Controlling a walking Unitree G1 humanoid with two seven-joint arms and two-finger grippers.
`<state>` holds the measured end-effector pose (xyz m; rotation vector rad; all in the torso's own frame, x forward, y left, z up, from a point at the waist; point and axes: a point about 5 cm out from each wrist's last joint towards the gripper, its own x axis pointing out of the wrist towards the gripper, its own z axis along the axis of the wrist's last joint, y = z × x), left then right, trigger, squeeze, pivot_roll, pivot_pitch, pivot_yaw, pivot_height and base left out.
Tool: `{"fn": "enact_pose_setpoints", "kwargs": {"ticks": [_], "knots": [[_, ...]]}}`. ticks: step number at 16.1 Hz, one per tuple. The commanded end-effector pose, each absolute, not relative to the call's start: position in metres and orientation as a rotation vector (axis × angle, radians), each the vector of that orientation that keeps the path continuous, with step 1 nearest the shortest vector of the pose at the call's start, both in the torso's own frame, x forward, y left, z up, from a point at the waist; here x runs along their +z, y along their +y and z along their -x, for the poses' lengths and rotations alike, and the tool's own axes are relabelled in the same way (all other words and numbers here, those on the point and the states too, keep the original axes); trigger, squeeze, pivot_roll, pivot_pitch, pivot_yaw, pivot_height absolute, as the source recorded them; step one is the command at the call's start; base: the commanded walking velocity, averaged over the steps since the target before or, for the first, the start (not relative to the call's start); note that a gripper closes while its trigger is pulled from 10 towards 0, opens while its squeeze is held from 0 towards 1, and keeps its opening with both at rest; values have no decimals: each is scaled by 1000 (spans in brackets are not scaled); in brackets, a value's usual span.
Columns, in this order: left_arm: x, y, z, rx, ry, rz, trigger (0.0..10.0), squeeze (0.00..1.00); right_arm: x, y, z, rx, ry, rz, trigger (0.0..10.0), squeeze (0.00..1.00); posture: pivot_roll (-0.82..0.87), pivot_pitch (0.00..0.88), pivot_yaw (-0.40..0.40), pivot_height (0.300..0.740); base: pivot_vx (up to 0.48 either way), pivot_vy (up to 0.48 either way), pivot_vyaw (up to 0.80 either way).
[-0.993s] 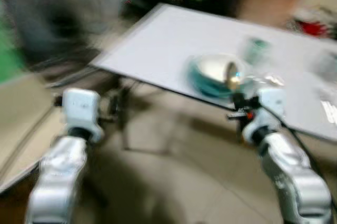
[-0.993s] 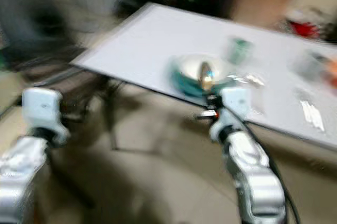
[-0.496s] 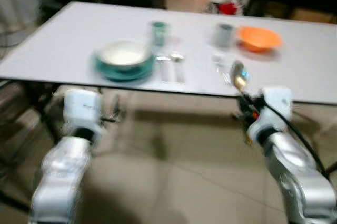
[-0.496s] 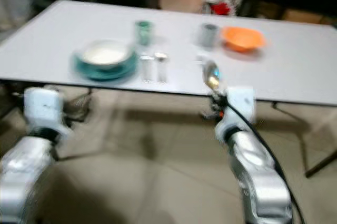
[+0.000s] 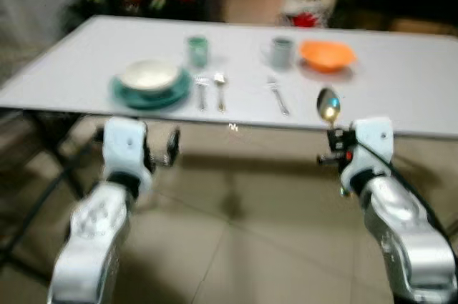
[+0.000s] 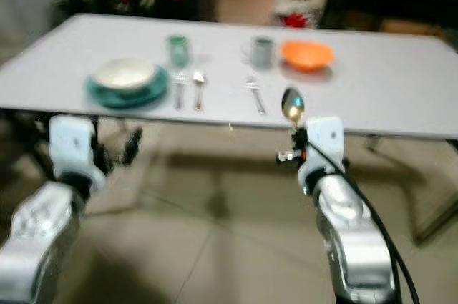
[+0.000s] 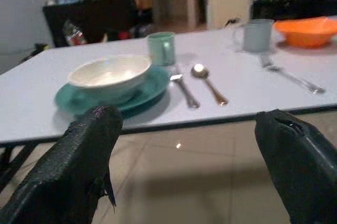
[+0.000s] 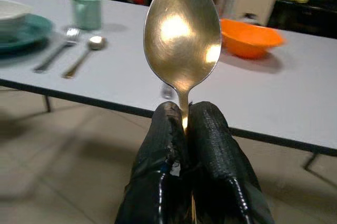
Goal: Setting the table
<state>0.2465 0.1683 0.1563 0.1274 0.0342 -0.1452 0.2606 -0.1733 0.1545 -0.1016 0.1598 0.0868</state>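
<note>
The robot has turned to face the white table (image 5: 401, 96) squarely, so the orange bowl (image 5: 326, 54) now sits at twelve o'clock from the right gripper (image 8: 184, 121), which pinches a gold spoon (image 8: 182, 34) upright short of the edge, while the left gripper (image 7: 184, 150) stays spread and empty.

Head and wrists toward table (image 5: 401, 89), blurred.
</note>
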Motion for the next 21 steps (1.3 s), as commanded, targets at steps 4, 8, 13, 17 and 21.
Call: {"fn": "enact_pose_setpoints", "kwargs": {"ticks": [4, 8, 13, 17, 21], "knots": [[161, 168, -250, -159, 14, -135, 10000, 0, 158, -174, -263, 89, 159, 50, 10000, 0, -87, 0, -18, 740, 302, 0, -200], [160, 165, -252, -177, 10, -136, 10000, 0, 158, -176, -262, 66, 159, 50, 10000, 0, -92, 0, -18, 740, 302, 0, -200], [159, 162, -252, -205, 10, -136, 10000, 0, 155, -177, -258, 47, 179, 44, 10000, 0, -101, 0, -15, 740, 301, 0, -320], [158, 161, -253, -220, 10, -134, 10000, 0, 153, -181, -254, 20, 190, 39, 10000, 0, -105, 0, -11, 740, 301, 0, -200], [158, 161, -253, -226, 10, -135, 10000, 0, 152, -179, -252, 12, 195, 32, 10000, 0, -111, 0, -4, 740, 301, 0, -400]]}}
